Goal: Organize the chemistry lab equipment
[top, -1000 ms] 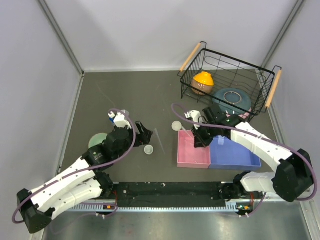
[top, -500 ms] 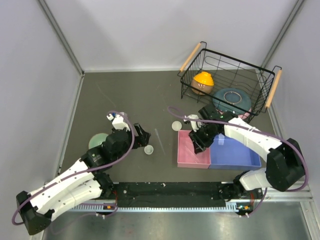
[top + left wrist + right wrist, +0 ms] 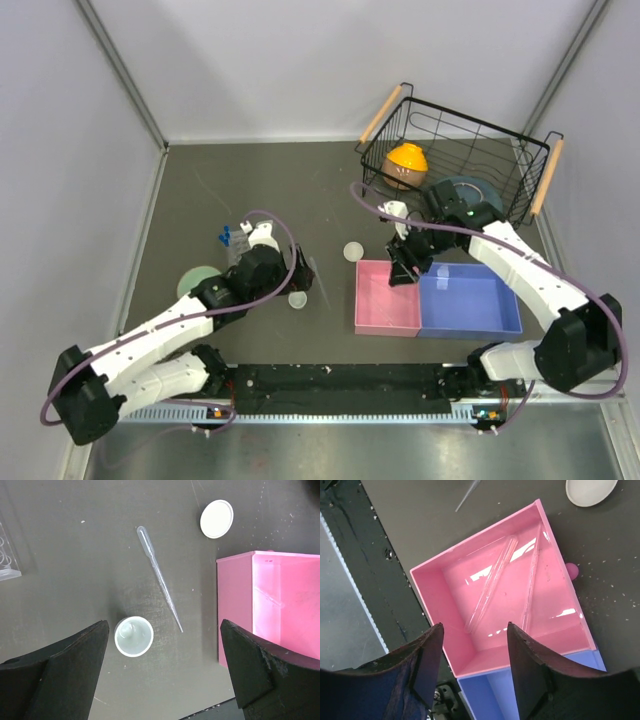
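- Left tool (image 3: 163, 629): jaws spread wide and holding nothing; both fingers are clear of everything on the counter (image 3: 250, 190).
- In the left wrist view, a loose pipette (image 3: 159, 577) lies flat on a diagonal, bulb end away from the tool. Its thin tip points into the gap between the fingers.
- The cup-shaped white dish (image 3: 133, 636) stands upright just beside that tip, nearer the left finger. I see no contact between dish and pipette.
- The flat white dish (image 3: 217, 519) sits further out, well apart from the cup and near the far corner of the pink bin (image 3: 270, 605).
- The tube rack (image 3: 236, 250) is just beyond the left wrist, with the blue-capped tubes (image 3: 226, 238) at it. I cannot tell whether they are seated in it.
- Right tool (image 3: 475, 627): jaws moderately open and empty, poised over the pink bin. I cannot tell its height above the bin.
- Two binned pipettes lie inside the pink bin: the first pipette (image 3: 492, 587) on a diagonal, the second pipette (image 3: 532, 575) closer to the wall, the two not crossing.
- The blue bin (image 3: 468, 300) butts against the pink one on its right.
- The pale green bowl (image 3: 198, 280) sits left of the left arm.
- The wire basket (image 3: 520, 190) at the far right holds the orange bowl (image 3: 406, 165) and the teal plate (image 3: 470, 195).
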`<state>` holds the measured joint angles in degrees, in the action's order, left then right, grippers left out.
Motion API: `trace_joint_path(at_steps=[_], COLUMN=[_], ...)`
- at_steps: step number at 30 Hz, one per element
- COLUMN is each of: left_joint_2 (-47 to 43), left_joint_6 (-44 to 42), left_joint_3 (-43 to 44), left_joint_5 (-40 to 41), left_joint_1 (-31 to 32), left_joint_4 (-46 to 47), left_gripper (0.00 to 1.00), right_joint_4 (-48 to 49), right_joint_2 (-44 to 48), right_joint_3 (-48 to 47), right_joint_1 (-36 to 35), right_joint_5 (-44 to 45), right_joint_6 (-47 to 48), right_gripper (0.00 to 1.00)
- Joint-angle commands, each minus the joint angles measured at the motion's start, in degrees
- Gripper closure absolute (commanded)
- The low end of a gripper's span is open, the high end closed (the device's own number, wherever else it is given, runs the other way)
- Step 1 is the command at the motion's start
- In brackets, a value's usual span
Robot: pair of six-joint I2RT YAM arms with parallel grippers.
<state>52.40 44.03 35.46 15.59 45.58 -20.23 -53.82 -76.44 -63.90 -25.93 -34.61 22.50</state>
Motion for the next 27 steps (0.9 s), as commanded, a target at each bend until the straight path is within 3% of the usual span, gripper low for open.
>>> trace_joint_path(at_steps=[1,18,27], left_joint_2=[4.27,17.73,25.55], left_joint_6=[0.35,0.62,1.67], left_joint_3=[5.57,13.40,18.40], left_joint_5=[-3.20,-7.51,-11.54], left_joint_1=[-1.28,-2.16,-2.16], left_joint_4=[1.42,-4.47,-7.63], left_gripper=[0.01,0.01,0.01], right_joint_4=[-2.69,1.61,5.57], right_joint_2=[4.46,6.57,5.60], right_joint_3=[-1.76,0.97,3.07], right_joint_1=[2.20,7.47,10.90], right_joint_5=[-6.43,-10.12,-15.47], right_joint_6=[5.88,8.79,8.35], right_gripper=[0.43,0.26,0.25])
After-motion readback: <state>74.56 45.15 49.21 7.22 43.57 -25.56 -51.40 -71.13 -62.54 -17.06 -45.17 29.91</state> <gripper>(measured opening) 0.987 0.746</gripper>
